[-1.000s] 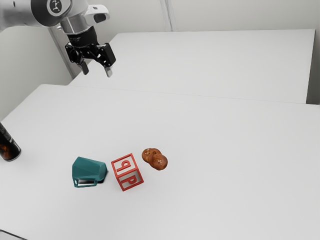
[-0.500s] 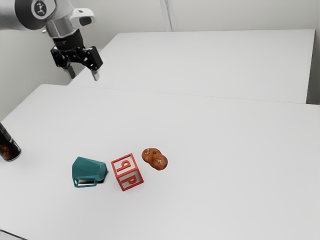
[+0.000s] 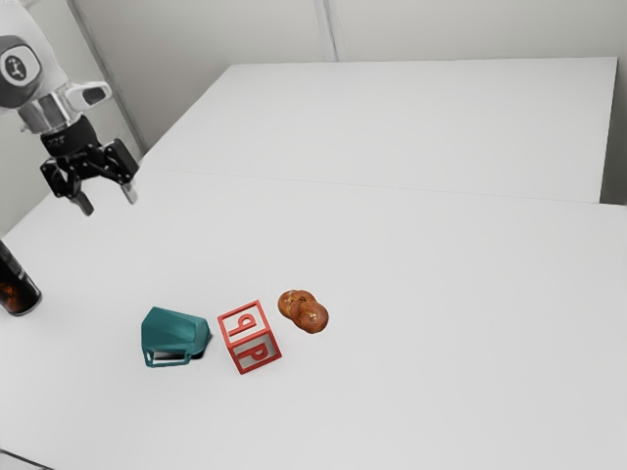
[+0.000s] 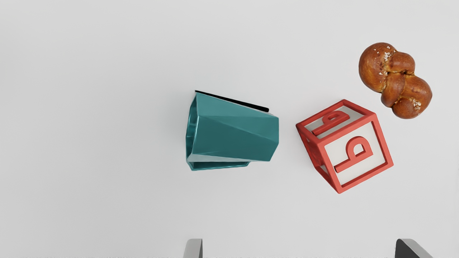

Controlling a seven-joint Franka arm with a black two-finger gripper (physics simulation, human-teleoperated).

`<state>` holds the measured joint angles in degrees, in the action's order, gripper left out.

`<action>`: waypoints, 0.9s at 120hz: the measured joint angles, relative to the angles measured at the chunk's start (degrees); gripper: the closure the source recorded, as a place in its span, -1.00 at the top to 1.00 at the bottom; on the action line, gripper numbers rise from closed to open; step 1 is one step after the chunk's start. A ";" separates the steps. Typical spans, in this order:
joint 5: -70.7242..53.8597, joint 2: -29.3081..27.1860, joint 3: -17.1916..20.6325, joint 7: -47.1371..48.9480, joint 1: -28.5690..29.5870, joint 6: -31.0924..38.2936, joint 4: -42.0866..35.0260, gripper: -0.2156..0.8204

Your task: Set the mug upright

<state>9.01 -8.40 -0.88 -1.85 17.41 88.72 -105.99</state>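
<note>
In the exterior view the teal faceted mug [image 3: 174, 331] lies on its side on the white table [image 3: 421, 294], its mouth toward the exterior view's left and its narrower base toward the red-and-white letter block [image 3: 250, 338], with a small gap between. A knotted bread roll [image 3: 304, 311] sits beyond the block, and a dark can or bottle [image 3: 15, 284] stands by the exterior view's left edge. The gripper [image 3: 109, 202] hangs above the table, well apart from the mug, its fingers spread with nothing between them. In the wrist view the mug's handle [image 4: 219, 166] runs low along one flank, and a thin black strip [image 4: 233, 101] shows along the other; what it is I cannot tell. The walls look hard and glossy, so I would expect a stiff, fairly light mug, perhaps ceramic, that could chip if dropped. The taper and smooth facets may let it slide or roll out of a loose pinch. The fingers are spread along the mug's length, so a hold across the body would want roughly a quarter turn of the hand. Mid-body or slightly rimward seems best, minding the handle, with room for the base to swing down clear of the block.
</note>
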 joint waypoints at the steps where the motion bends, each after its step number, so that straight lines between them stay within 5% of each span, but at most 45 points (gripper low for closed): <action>1: 0.24 0.00 0.00 -0.17 0.24 0.18 -0.31 0.54; 108: 26.04 1.59 -0.58 -26.23 11.89 19.56 -25.16 0.54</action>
<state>35.05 -6.81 -1.46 -28.08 29.30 108.28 -131.15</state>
